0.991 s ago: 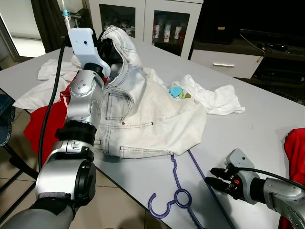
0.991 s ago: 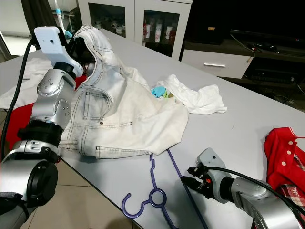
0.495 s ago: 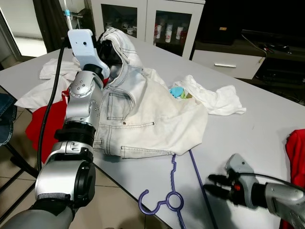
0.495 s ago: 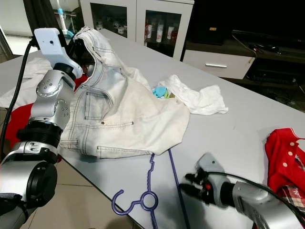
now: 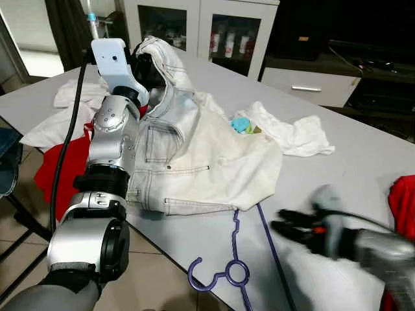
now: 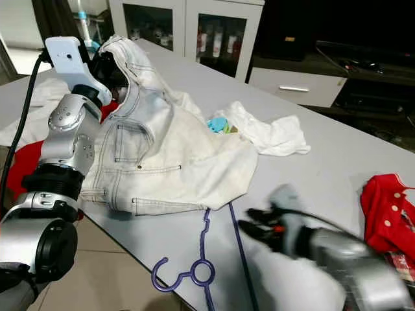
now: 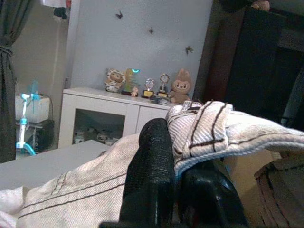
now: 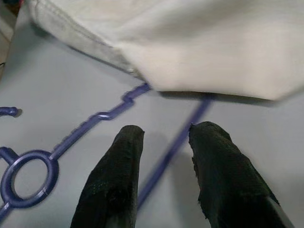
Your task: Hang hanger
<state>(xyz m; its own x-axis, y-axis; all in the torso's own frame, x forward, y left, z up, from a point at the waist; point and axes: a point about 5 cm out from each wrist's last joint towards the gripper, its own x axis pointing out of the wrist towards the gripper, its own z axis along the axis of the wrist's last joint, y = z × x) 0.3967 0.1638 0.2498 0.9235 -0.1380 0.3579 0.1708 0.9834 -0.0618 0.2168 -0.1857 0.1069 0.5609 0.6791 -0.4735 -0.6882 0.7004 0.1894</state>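
The purple hanger (image 5: 241, 256) lies flat at the near edge of the grey table (image 5: 350, 168). Its hook curls toward the robot's left past the table edge, and one long bar runs away from the robot, slipping under the hem of the white jeans (image 5: 201, 159). So its upper end is covered by cloth.

The right gripper (image 8: 164, 156), blurred in the head views, hovers low over the table just beside that bar. Its two black fingers (image 8: 114, 185) are spread apart, with the bar showing between them, and hold nothing.

The left gripper (image 7: 175, 180) is raised at the far end of the jeans, its fingers pinched together on the waistband.

A white cloth (image 5: 292, 133) with a small blue thing (image 5: 241, 124) lies beyond the jeans. Red fabric (image 6: 386, 217) sits at the table's right end.
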